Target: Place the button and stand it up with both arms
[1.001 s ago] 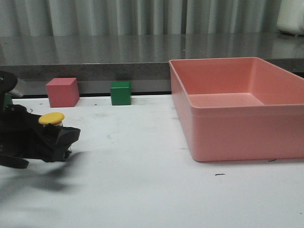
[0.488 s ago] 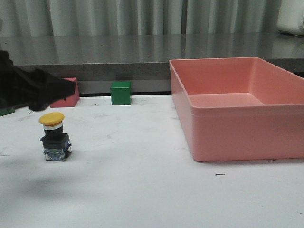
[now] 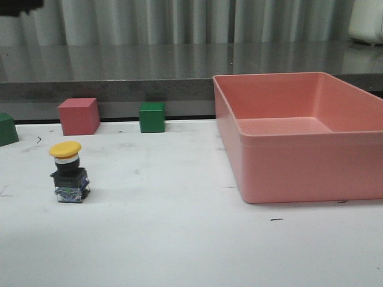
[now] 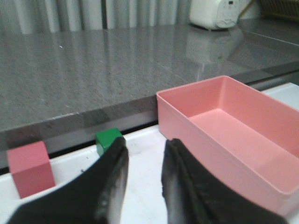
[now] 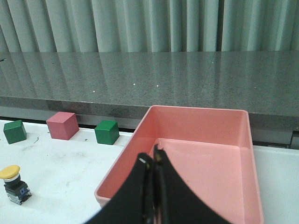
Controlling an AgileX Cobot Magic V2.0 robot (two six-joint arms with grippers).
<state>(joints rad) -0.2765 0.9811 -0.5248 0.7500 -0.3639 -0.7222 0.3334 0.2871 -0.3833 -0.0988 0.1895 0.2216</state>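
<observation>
Where the white, scuffed tabletop [image 3: 179, 239] ends, I see a grey stone counter [image 3: 149, 66] backed by pale curtains [image 3: 179, 21]. Button [image 3: 69, 171] stands upright, yellow cap on top, at the tabletop's left, free of both arms. Pink cube [image 3: 78, 116] and two green cubes [image 3: 152, 117] [image 3: 7, 129] sit behind it; pink bin [image 3: 299, 134] well apart at right. Left gripper [image 4: 144, 161] fingers spread, holding nothing. Right gripper [image 5: 153, 161] fingers pressed together, above the bin.
</observation>
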